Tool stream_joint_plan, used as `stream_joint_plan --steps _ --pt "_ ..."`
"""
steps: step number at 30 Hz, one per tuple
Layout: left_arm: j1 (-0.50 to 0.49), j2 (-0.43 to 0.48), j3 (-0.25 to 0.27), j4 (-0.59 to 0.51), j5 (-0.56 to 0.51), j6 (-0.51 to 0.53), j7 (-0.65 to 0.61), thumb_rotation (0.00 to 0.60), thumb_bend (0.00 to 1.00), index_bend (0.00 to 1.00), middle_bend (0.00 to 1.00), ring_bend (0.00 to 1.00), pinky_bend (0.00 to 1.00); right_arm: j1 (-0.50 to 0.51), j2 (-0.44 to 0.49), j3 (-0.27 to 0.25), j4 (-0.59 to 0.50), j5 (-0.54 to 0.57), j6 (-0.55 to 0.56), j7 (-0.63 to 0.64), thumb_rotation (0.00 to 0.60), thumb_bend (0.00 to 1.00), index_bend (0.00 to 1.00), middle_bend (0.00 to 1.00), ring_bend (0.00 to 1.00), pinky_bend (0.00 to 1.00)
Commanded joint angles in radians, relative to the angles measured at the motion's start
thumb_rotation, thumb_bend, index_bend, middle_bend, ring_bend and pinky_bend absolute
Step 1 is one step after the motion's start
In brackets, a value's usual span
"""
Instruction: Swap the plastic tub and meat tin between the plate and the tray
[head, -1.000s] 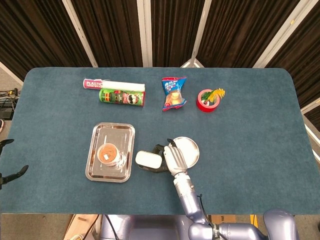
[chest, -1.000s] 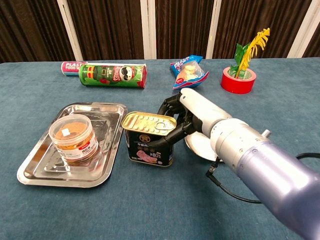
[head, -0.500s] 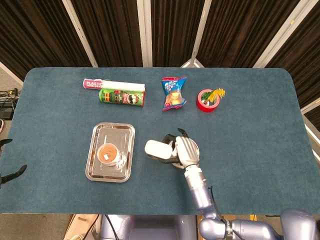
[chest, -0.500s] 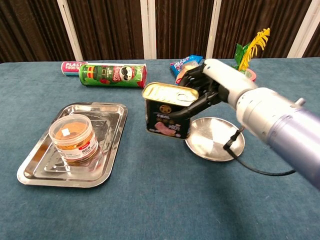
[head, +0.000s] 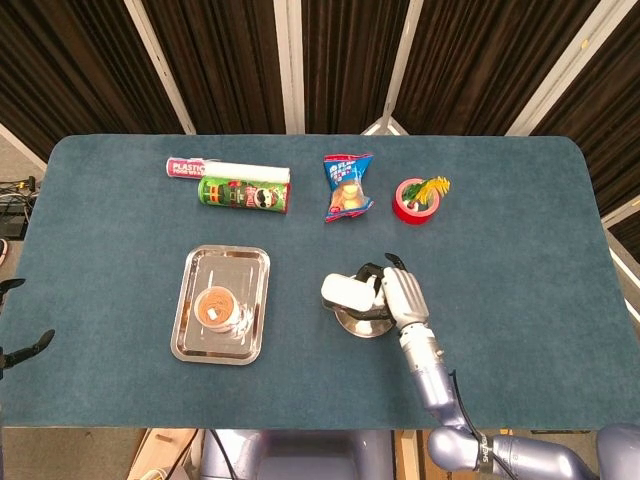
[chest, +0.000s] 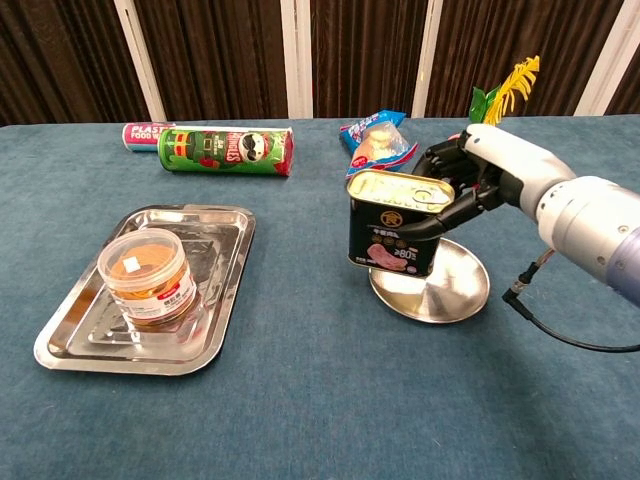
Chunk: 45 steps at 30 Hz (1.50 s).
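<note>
My right hand (chest: 475, 175) (head: 397, 298) grips the black meat tin (chest: 395, 222) (head: 347, 292) and holds it in the air, slightly tilted, over the left part of the round metal plate (chest: 445, 295) (head: 362, 322). The clear plastic tub (chest: 148, 275) (head: 216, 309) with orange-brown food inside stands in the rectangular metal tray (chest: 210, 330) (head: 196, 268) at the left. Only the head view shows my left hand, its fingers at the far left edge.
A green chips can (chest: 225, 150) (head: 245, 193) and a pink-and-white tube (head: 225, 168) lie at the back left. A blue snack bag (chest: 375, 140) (head: 346, 186) and a red tape roll with yellow-green foliage (chest: 478, 155) (head: 417, 199) sit behind the plate.
The right hand lifted the meat tin off the table beside the tray and carried it rightward, until it hangs over the plate.
</note>
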Motion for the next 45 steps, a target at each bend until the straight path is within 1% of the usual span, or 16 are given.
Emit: stream_joint_plan --steps 1,11,19,22,24,25,27,29,30,32,33,35,39,43,44,45 --pt "0.000 -0.003 -0.003 0.001 -0.004 0.001 0.006 0.600 0.07 0.27 0.00 0.00 0.03 -0.008 0.010 -0.010 0.021 -0.011 -0.012 0.025 0.600 0.34 0.71 0.62 0.61 0.11" --pt "-0.001 -0.014 -0.002 0.001 -0.001 0.003 0.033 0.600 0.07 0.27 0.00 0.00 0.03 -0.014 0.026 -0.030 0.093 -0.048 -0.053 0.100 0.600 0.34 0.71 0.62 0.61 0.11" --pt "-0.001 -0.016 -0.004 0.000 -0.005 0.001 0.041 0.600 0.07 0.27 0.00 0.00 0.03 -0.012 0.039 -0.048 0.126 -0.083 -0.077 0.130 0.600 0.34 0.70 0.61 0.54 0.07" --pt "0.000 -0.017 -0.005 0.000 -0.007 0.001 0.041 0.600 0.07 0.27 0.00 0.00 0.03 -0.012 0.048 -0.053 0.131 -0.094 -0.085 0.139 0.600 0.33 0.63 0.56 0.48 0.05" --pt "0.000 -0.017 -0.006 -0.001 -0.008 0.000 0.042 0.600 0.07 0.27 0.00 0.00 0.03 -0.010 0.062 -0.065 0.129 -0.100 -0.100 0.131 0.600 0.25 0.53 0.48 0.42 0.02" --pt "0.000 -0.017 -0.006 -0.001 -0.008 0.000 0.043 0.600 0.07 0.27 0.00 0.00 0.03 -0.009 0.070 -0.070 0.126 -0.100 -0.109 0.124 0.600 0.20 0.47 0.42 0.37 0.01" --pt "0.000 -0.017 -0.005 -0.002 -0.006 0.000 0.046 0.600 0.07 0.27 0.00 0.00 0.03 -0.004 0.089 -0.084 0.113 -0.093 -0.137 0.110 0.600 0.11 0.29 0.25 0.22 0.00" --pt "0.000 -0.018 -0.004 -0.002 -0.004 0.000 0.047 0.600 0.07 0.27 0.00 0.00 0.03 0.004 0.117 -0.094 0.091 -0.073 -0.180 0.095 0.600 0.07 0.16 0.14 0.11 0.00" --pt "0.000 -0.018 -0.003 -0.003 -0.003 0.000 0.048 0.600 0.07 0.27 0.00 0.00 0.03 0.007 0.126 -0.096 0.084 -0.063 -0.191 0.087 0.600 0.05 0.10 0.09 0.06 0.00" --pt "0.001 -0.018 -0.003 -0.004 -0.004 -0.001 0.049 0.600 0.07 0.27 0.00 0.00 0.03 0.010 0.137 -0.096 0.076 -0.044 -0.195 0.068 0.600 0.04 0.03 0.04 0.01 0.00" --pt "0.001 -0.017 -0.004 -0.004 -0.005 -0.001 0.050 0.600 0.07 0.27 0.00 0.00 0.03 0.010 0.144 -0.094 0.070 -0.033 -0.193 0.058 0.600 0.04 0.01 0.02 0.00 0.00" --pt "0.000 -0.017 -0.005 -0.003 -0.009 -0.003 0.051 0.600 0.07 0.27 0.00 0.00 0.03 0.008 0.165 -0.091 0.050 -0.017 -0.187 0.042 0.600 0.04 0.00 0.00 0.00 0.00" --pt "-0.003 -0.016 -0.005 -0.001 -0.010 -0.011 0.051 0.600 0.07 0.27 0.00 0.00 0.03 -0.023 0.243 -0.086 -0.029 -0.023 -0.142 0.042 0.600 0.04 0.00 0.00 0.00 0.00" --pt "-0.006 -0.012 -0.001 -0.003 -0.009 -0.023 0.049 0.600 0.07 0.27 0.00 0.00 0.03 -0.101 0.330 -0.094 -0.099 -0.100 -0.016 0.074 0.600 0.03 0.00 0.00 0.00 0.00" --pt "-0.006 -0.009 0.001 -0.004 -0.009 -0.028 0.049 0.600 0.07 0.27 0.00 0.00 0.03 -0.140 0.363 -0.108 -0.109 -0.132 0.043 0.075 0.600 0.03 0.00 0.00 0.00 0.00" --pt "-0.006 -0.007 0.004 -0.007 -0.008 -0.032 0.049 0.600 0.07 0.27 0.00 0.00 0.03 -0.162 0.381 -0.121 -0.113 -0.152 0.074 0.073 0.600 0.03 0.00 0.00 0.00 0.00"
